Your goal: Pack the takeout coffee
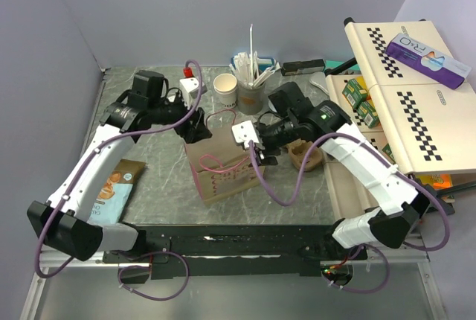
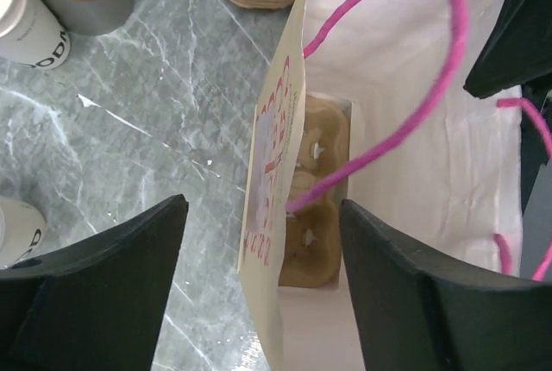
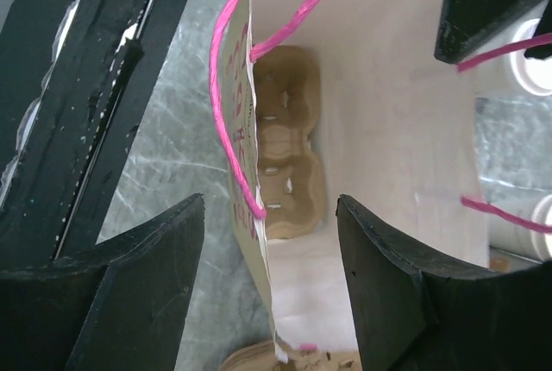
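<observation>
The off-white paper cup (image 1: pixel 225 89) stands upright at the back of the table, next to the grey cup of straws (image 1: pixel 251 91). It shows at the left edge of the left wrist view (image 2: pixel 21 22). I cannot make out the lid for sure. A paper bag (image 1: pixel 223 167) with pink handles stands open at the middle. My left gripper (image 1: pixel 195 125) (image 2: pixel 263 207) is open and straddles the bag's far wall. My right gripper (image 1: pixel 256 141) (image 3: pixel 269 203) is open and straddles the bag's near wall. A brown cardboard tray (image 2: pixel 315 190) (image 3: pixel 289 164) lies at the bottom of the bag.
A second brown tray (image 1: pixel 306 155) lies on the table right of the bag. A snack packet (image 1: pixel 115 190) lies at the left under my left arm. A checkered case (image 1: pixel 401 89) and small boxes fill the right side. White round rims (image 3: pixel 535 60) show beyond the bag.
</observation>
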You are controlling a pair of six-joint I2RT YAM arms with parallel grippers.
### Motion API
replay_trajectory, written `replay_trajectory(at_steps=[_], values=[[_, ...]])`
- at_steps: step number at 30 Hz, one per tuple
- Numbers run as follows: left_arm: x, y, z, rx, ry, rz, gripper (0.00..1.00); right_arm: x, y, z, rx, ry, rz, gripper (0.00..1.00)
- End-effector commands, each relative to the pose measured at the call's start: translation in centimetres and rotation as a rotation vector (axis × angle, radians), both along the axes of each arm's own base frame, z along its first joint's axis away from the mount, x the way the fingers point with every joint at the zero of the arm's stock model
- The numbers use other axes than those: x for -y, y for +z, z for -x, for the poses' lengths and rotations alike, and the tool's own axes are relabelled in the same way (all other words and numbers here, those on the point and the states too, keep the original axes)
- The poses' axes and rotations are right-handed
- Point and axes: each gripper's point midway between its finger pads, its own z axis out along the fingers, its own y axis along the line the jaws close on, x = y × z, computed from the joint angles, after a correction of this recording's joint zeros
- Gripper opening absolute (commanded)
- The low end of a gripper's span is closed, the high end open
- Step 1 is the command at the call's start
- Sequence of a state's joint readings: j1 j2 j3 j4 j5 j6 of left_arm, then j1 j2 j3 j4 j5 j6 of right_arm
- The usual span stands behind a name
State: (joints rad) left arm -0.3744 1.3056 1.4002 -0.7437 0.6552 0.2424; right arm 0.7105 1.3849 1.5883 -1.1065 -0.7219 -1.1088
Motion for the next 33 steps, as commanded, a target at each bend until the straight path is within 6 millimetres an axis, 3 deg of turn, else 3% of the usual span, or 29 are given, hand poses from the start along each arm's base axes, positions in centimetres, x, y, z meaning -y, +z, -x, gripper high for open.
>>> replay_trajectory(at_steps=[1,2,3,5,8,9,11,13,15,18,22,27,33], values=[[0.8,-0.3,0.1,0.025,-0.076,-0.015,0.74,-0.5,-0.9,0.3,-0.026,0.057,0.007,0.66],[0.9,-0.8,0.1,0.010,-0.083,-0.022,0.72,-0.6,-1.0,0.1,-0.031,0.056,0.008,0.64],[1.1,-0.8,0.1,0.007,-0.096,-0.017,0.63,-0.8,-0.7,0.0,-0.032,0.051,0.001,0.56],[1.3,-1.0,0.2,-0.007,-0.113,-0.016,0.54,-1.1,-0.9,-0.4,-0.043,0.042,-0.001,0.48],[1.5,-0.9,0.1,-0.016,-0.130,-0.025,0.34,-1.6,-1.2,-0.7,-0.061,0.033,-0.003,0.31],[1.3,-1.2,0.3,-0.032,-0.136,-0.038,0.27,-1.7,-0.9,-0.8,-0.065,0.029,-0.009,0.19],[1.5,-0.8,0.4,-0.037,-0.161,-0.041,0.20,-1.9,-0.9,-0.9,-0.077,0.030,0.003,0.10],[1.3,-0.6,0.7,-0.047,-0.170,-0.053,0.10,-2.4,0.5,-1.4,-0.058,0.011,-0.032,0.01],[1.2,0.7,0.4,-0.018,-0.163,-0.051,0.01,-2.7,2.4,-1.6,-0.042,-0.018,-0.082,0.00],[1.0,3.2,0.1,0.039,-0.141,-0.037,0.01,-3.2,5.7,-1.4,-0.023,-0.035,-0.177,0.00],[0.7,8.0,-0.4,0.143,-0.111,-0.010,0.01,-3.4,8.8,-1.2,0.023,-0.040,-0.262,0.00],[0.0,12.2,-1.3,0.249,-0.060,-0.023,0.01,-3.4,13.0,-1.7,0.091,-0.068,-0.345,0.00],[-0.3,14.8,-1.5,0.314,-0.037,-0.015,0.01,-3.5,16.5,-1.5,0.134,-0.066,-0.412,0.00]])
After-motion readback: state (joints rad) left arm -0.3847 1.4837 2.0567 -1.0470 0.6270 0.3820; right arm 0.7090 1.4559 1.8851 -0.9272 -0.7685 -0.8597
